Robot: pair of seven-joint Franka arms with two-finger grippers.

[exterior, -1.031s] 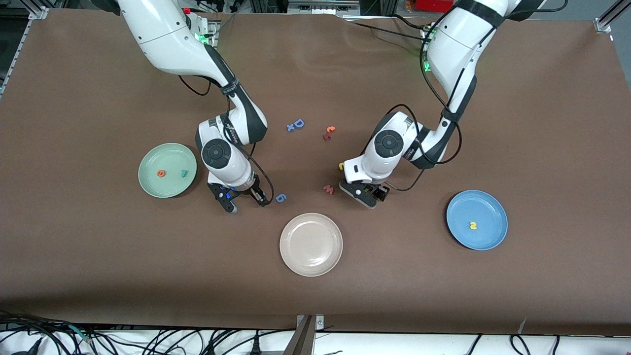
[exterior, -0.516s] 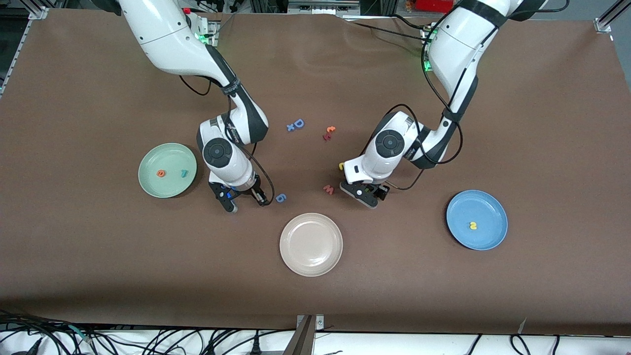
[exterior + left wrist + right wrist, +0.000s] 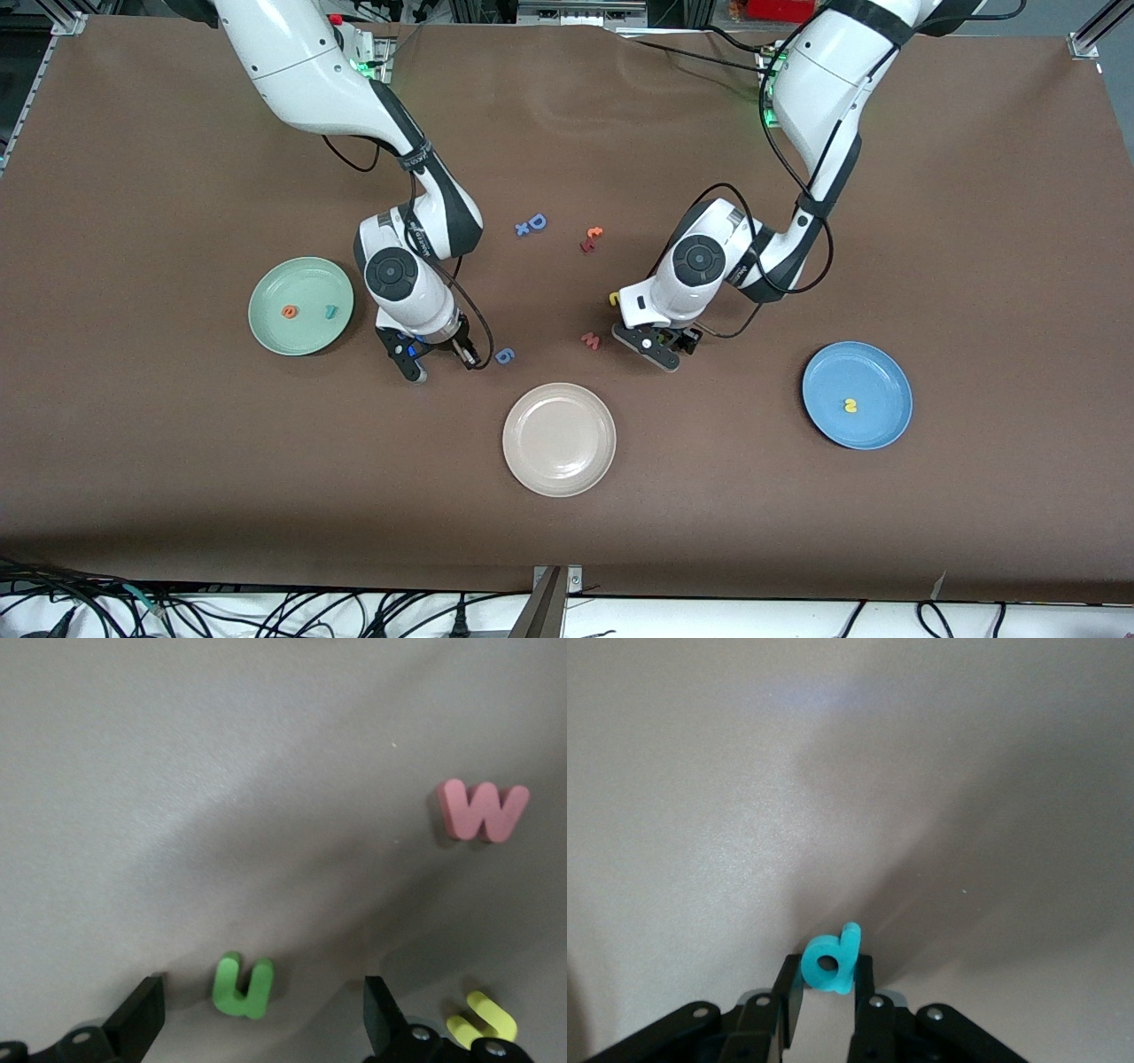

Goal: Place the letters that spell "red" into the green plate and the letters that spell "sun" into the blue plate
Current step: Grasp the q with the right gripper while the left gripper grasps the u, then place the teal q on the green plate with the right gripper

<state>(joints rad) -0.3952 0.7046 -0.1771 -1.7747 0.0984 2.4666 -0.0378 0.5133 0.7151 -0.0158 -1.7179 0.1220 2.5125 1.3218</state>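
We see the green plate (image 3: pixel 266 323) holding an orange "e" (image 3: pixel 289 311) and a teal "r" (image 3: pixel 330 311) side by side. The teal "d" (image 3: pixel 831 961) lies flat on the table near that plate, toward the table's middle. The blue plate (image 3: pixel 877 363) holds a yellow "s" (image 3: pixel 850 406). The green "n" (image 3: pixel 243 985) and the yellow "u" (image 3: pixel 481 1020) lie flat on the table, well apart from the blue plate.

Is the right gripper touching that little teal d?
Touching. The right wrist view shows the right gripper with both fingers pressed against the sides of the teal d.
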